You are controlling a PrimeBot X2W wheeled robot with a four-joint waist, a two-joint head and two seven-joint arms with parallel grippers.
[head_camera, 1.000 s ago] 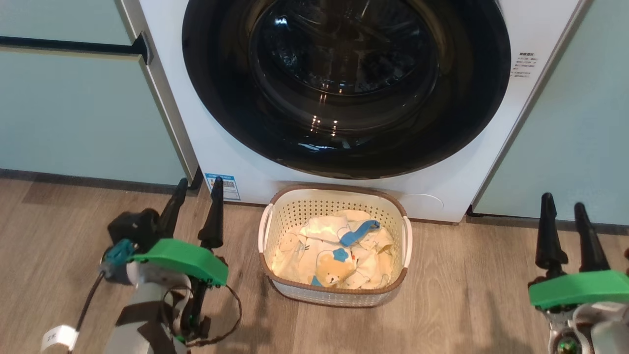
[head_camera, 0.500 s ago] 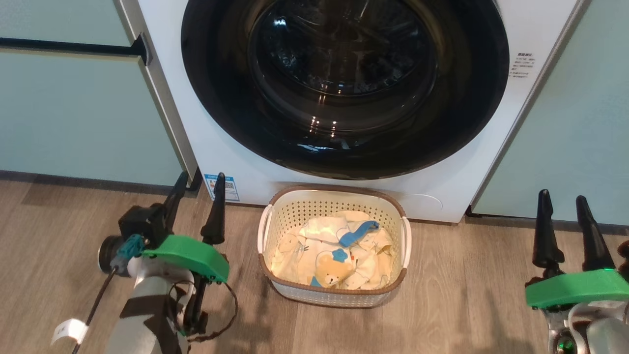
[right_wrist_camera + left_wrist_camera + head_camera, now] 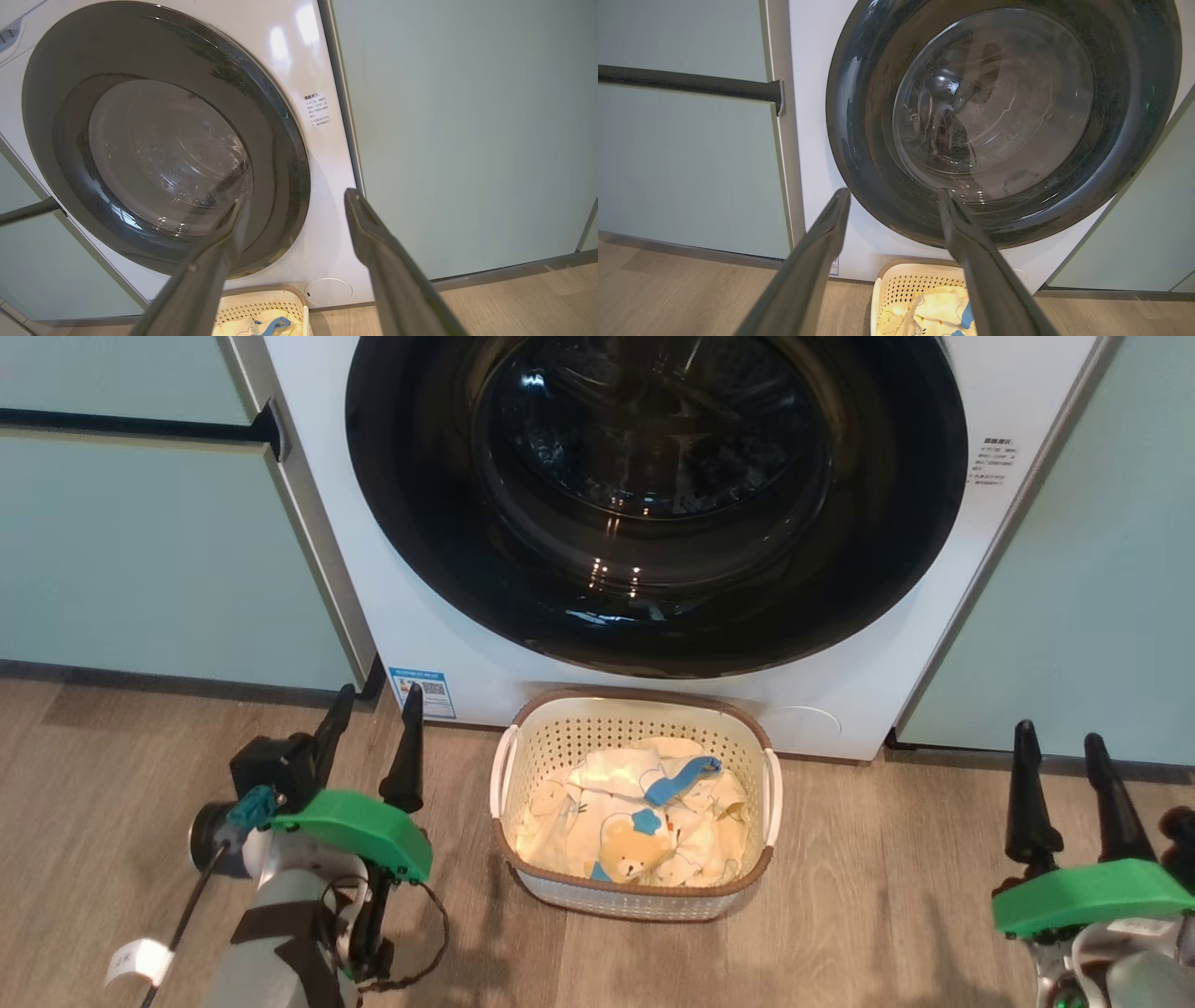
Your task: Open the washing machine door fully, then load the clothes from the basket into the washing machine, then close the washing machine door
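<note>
The white washing machine (image 3: pixel 420 616) stands ahead with its round black door (image 3: pixel 653 495) flat against its front. On the wooden floor right before it sits the cream basket (image 3: pixel 638 894), holding the pale yellow clothes (image 3: pixel 635 812) with bear prints and blue trim. My left gripper (image 3: pixel 373 705) hovers open to the left of the basket, fingers pointing at the machine's lower left corner. Open too, my right gripper (image 3: pixel 1060 739) hangs over the floor at the far right. The door (image 3: pixel 999 116) faces the left wrist camera beyond its open gripper (image 3: pixel 894 198). The right wrist view shows the door (image 3: pixel 163 140) past its open gripper (image 3: pixel 294 198).
Pale green cabinet doors (image 3: pixel 159 541) flank the machine on both sides, the left one with a dark bar handle (image 3: pixel 140 425). A blue sticker (image 3: pixel 423 691) marks the machine's lower left front. Wood floor (image 3: pixel 887 896) stretches between basket and right gripper.
Both grippers have shifted slightly lower in the head view. The left one has edged a little to the right. Basket, clothes and door are unmoved.
</note>
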